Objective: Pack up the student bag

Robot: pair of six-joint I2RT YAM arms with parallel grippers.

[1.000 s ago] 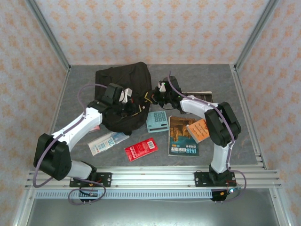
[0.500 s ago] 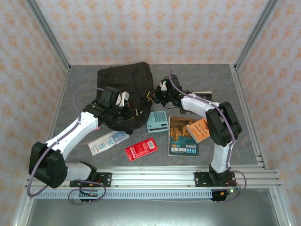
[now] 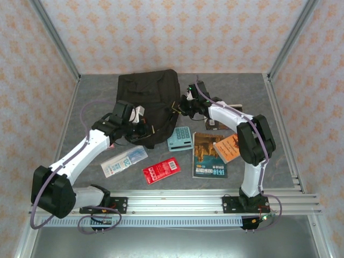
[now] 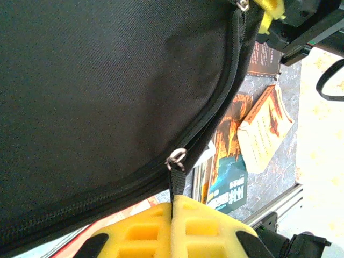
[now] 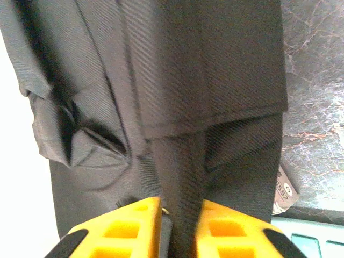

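Where it lies slumped, student bag [image 3: 150,97], black woven fabric, curved zipper [image 4: 230,80].

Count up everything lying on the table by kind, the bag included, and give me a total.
Student bag: 1
Books: 3 (blue-and-brown book, orange book, dark book)
Calculator: 1
Packets: 2 (red packet, blue-and-white packet)
Small pink box: 1
Total: 8
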